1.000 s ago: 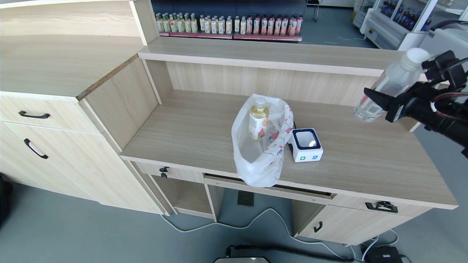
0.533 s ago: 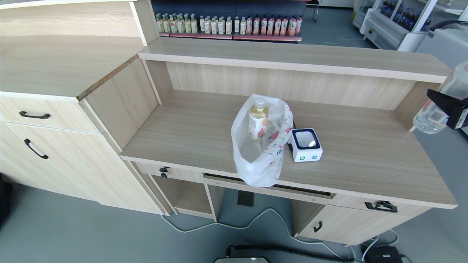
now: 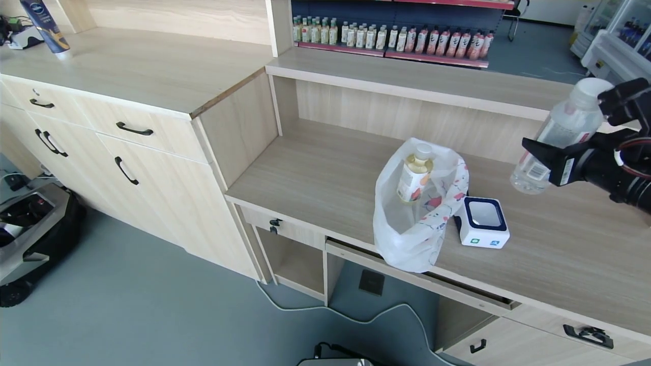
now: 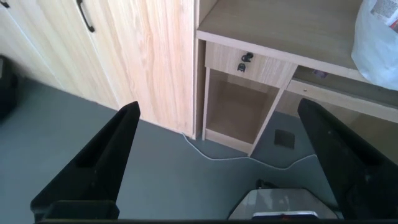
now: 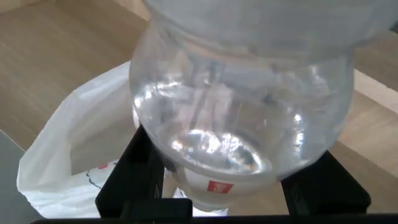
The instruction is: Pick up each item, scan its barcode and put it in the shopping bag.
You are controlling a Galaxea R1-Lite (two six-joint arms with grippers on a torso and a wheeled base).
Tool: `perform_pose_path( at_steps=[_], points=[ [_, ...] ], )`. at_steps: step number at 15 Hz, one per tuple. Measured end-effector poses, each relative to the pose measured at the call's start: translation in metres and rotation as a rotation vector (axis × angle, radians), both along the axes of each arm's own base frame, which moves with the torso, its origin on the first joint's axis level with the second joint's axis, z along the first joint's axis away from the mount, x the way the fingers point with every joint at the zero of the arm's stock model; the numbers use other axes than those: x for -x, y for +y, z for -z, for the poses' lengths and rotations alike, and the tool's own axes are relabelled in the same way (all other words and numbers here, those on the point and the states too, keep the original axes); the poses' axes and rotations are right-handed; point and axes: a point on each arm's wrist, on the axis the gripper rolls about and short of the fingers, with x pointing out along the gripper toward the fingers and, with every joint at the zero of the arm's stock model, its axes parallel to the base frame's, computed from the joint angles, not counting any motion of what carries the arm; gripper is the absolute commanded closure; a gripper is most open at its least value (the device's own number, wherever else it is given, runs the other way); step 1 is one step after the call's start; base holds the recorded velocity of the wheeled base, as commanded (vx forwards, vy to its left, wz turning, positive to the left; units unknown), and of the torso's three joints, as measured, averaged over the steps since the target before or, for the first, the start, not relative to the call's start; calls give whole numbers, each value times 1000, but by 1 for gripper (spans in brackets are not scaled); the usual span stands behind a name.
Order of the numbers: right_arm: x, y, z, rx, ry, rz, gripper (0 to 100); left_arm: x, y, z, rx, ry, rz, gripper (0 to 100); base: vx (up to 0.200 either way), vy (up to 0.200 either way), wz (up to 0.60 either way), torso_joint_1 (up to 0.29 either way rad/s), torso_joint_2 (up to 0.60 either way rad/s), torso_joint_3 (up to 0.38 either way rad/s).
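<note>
Seen from the right wrist, the rounded shoulder of the clear plastic water bottle [image 5: 242,124] fills the foreground. It is pinched by the right pincer [image 5: 233,186], with one black finger [image 5: 134,180] on either flank. Past the shoulder lies the open mouth of the white flower-printed plastic shopping bag [image 5: 62,149] on the pale wooden desk [image 5: 50,56].

The head view adds what that close look hides. The water bottle [image 3: 557,134] is held tilted in the air above the desk [image 3: 325,173], white cap uppermost, with the right pincer [image 3: 572,127] clamped across its body. Below that pincer and to its left stands a small white box scanner with a dark-rimmed window [image 3: 483,226], just beside the shopping bag [image 3: 412,239]. Inside the bag a yellow drink bottle with a pale cap [image 3: 414,175] stands upright.

The left pincer [image 4: 217,180] hangs low, its fingers spread wide with nothing between them. Beyond it are the grey floor [image 4: 155,180], the desk's open cubby [image 4: 239,112] and a corner of the bag [image 4: 379,37]. Far behind the right pincer, a shelf of drink bottles [image 3: 391,38] runs along the back.
</note>
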Motion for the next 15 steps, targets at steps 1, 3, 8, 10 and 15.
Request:
perform_pose_path(
  at_steps=[1,3,8,10,15],
  points=[
    [-8,9,6,-24,21,-34,100,0,0,0,0,1,2,0,0,0,0,0,0,0],
    [-23,33,23,-80,79,-115,100,0,0,0,0,-1,0,0,0,0,0,0,0,0],
    [-53,63,56,-123,87,-200,100,0,0,0,0,-1,0,0,0,0,0,0,0,0],
    [-69,74,77,-128,72,-226,100,0,0,0,0,-1,2,0,0,0,0,0,0,0],
    [-90,87,122,-123,113,-243,100,0,0,0,0,-1,1,0,0,0,0,0,0,0]
  ],
)
